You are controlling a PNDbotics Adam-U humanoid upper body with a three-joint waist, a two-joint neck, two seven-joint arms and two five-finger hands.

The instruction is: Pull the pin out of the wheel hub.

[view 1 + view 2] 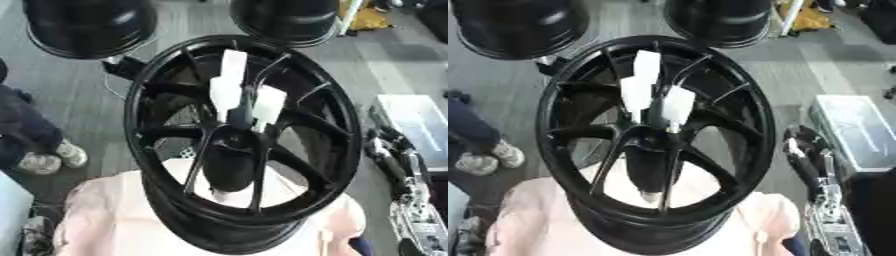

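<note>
1. You saw the wheel hub standing at the centre of both views. Its lower rim rested on a pale pink cloth, and the bottom of the rim was cut off by the frame edge.
2. You saw three white pins clustered just above the hub centre, upright and close together. Their lower ends were hidden among the spokes, so how deep they sat could not be told.
3. A dark oblong shape showed behind the lower spokes. It could not be made out.
4. Your right hand lay at the right edge, well apart from the hub and holding nothing visible. It was open.
5. Your left hand appeared in neither view.
6. Two more black wheels stood beyond the hub, cut off at the top edge.
</note>
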